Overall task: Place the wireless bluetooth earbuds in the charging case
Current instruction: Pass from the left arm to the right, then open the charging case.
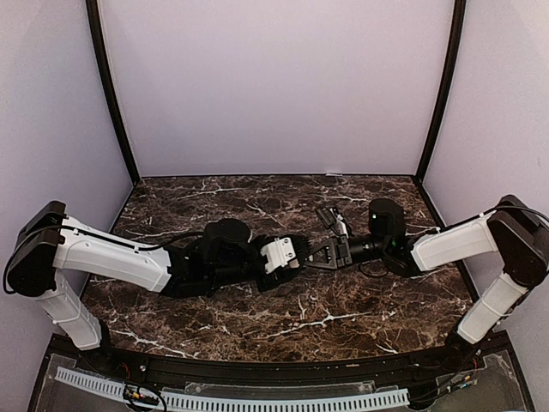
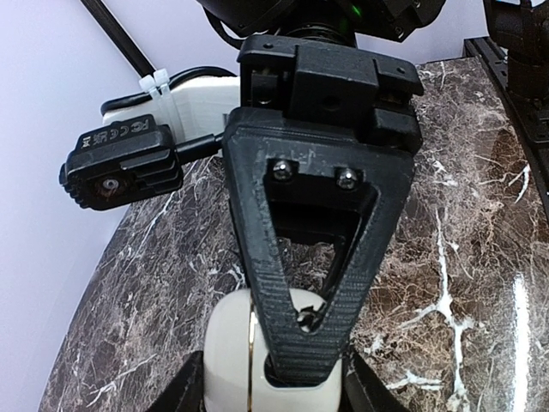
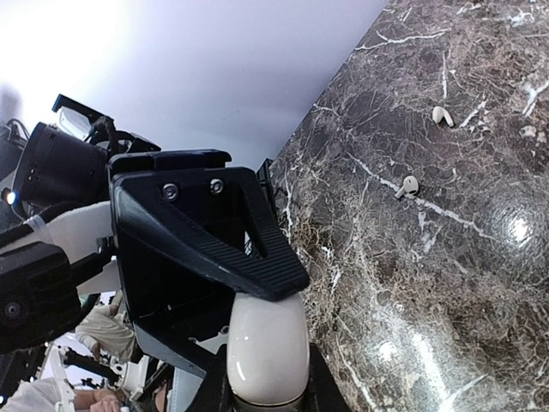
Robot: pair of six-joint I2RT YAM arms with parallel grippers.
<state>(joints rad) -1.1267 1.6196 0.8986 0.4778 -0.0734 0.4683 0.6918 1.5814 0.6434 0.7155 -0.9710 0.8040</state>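
A glossy white charging case (image 2: 225, 356) with a thin gold seam sits between the fingers of my left gripper (image 2: 273, 393), which is shut on it. The same case shows in the right wrist view (image 3: 262, 348), gripped between the fingers of my right gripper (image 3: 266, 393). The right gripper's black ribbed finger (image 2: 296, 283) lies across the case, its tip at a dark opening. In the top view the left gripper (image 1: 292, 255) and the right gripper (image 1: 312, 254) meet nose to nose above mid-table, hiding the case. Two tiny white earbuds (image 3: 441, 115) (image 3: 407, 185) lie loose on the marble.
The dark marble table (image 1: 283, 318) has white veins. Pale walls and black corner posts (image 1: 111, 94) stand around it. The right arm's wrist camera (image 2: 120, 163) and cable hang close by the left gripper. The left gripper's black finger (image 3: 214, 232) rests on top of the case.
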